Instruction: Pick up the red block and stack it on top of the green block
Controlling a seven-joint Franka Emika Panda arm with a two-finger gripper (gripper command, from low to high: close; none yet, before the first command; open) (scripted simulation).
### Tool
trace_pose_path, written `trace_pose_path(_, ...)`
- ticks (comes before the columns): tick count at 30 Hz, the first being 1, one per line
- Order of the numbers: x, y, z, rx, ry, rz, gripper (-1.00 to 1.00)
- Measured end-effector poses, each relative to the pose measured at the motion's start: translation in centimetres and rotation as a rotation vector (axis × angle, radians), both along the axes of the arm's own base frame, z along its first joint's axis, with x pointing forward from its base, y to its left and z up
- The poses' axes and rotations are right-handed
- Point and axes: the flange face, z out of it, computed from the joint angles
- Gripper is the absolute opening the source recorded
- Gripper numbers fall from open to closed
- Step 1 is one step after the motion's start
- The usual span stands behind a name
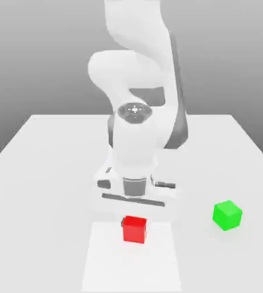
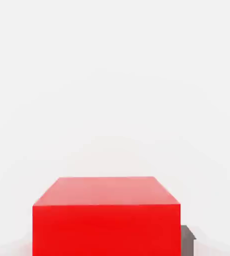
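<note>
Exterior view: the white Franka arm (image 1: pixel 136 131) reaches down over the white desk (image 1: pixel 42 171), its gripper (image 1: pixel 135 213) low, directly above and behind the small red cube-shaped block (image 1: pixel 134 229). The fingers hold the red block off the desk. The small green cube-shaped block (image 1: pixel 227 214) sits well apart, toward the exterior view's right. Hand view: the red block (image 2: pixel 106 217) appears close, with 1 dark grey finger (image 2: pixel 188 240) just beside it.

Plain red block (image 1: pixel 134 229), plain green block (image 1: pixel 227 215), white arm (image 1: pixel 136 103), white table (image 1: pixel 42 171).
</note>
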Motion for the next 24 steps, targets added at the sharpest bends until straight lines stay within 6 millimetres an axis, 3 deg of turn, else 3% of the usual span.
trace_pose_path(3, -0.1, 0.0, 2.6, -0.001, 0.000, 0.001, -1.00)
trace_pose_path(9, -1.1, 12.3, 5.3, 0.003, -0.002, 0.128, -1.00)
trace_pose_path(13, -5.0, 21.7, 6.7, 0.002, -0.001, 0.228, -1.00)
trace_pose_path(14, -5.7, 23.1, 6.6, 0.001, -0.001, 0.243, -1.00)
trace_pose_path(16, -6.3, 24.1, 5.3, -0.002, -0.002, 0.254, -1.00)
trace_pose_path(20, -6.4, 24.4, 1.7, -0.002, -0.003, 0.256, -1.00)
trace_pose_path(21, -6.5, 24.4, 0.9, -0.001, -0.002, 0.257, 1.00)
trace_pose_path(24, -6.5, 24.4, 0.9, -0.001, -0.002, 0.257, 1.00)
